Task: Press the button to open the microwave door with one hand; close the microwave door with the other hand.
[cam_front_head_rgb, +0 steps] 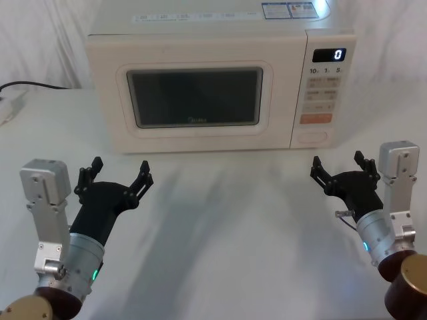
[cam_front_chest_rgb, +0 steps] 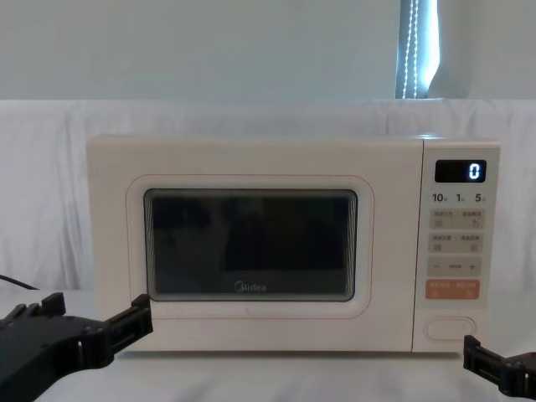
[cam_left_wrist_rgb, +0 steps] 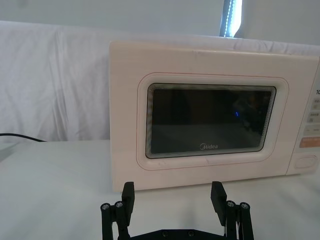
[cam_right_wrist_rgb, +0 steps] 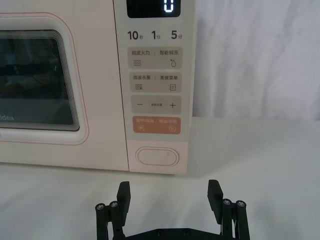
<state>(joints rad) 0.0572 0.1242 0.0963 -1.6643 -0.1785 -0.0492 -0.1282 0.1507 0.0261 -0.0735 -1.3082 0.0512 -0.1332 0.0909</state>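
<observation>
Two grippers hover nearest to us above the white desk, both short of the microwave and touching nothing. Our left gripper sits low on the left with its fingers spread wide apart, and its wrist view looks straight at the microwave door, so we judge it is lined up to push that panel shut once it swings out. Our right gripper waits on the right, fingers likewise apart and empty. Its wrist view frames the button almost dead ahead, which suggests this arm is placed to do the pressing.

Farther back, the microwave stands squarely on the desk, facing us. The microwave door takes up most of its front and lies flush with the body, so it is closed; the dark window carries the small logo at its lower edge. At the right runs the narrow keypad panel: the lit display reads zero at the top, the beige keys come below, then the orange key, and the button sits lowest, at the panel's foot. Neither step of the task looks begun. A black cable trails off on the far left, clear of both arms, and white cloth hangs behind.
</observation>
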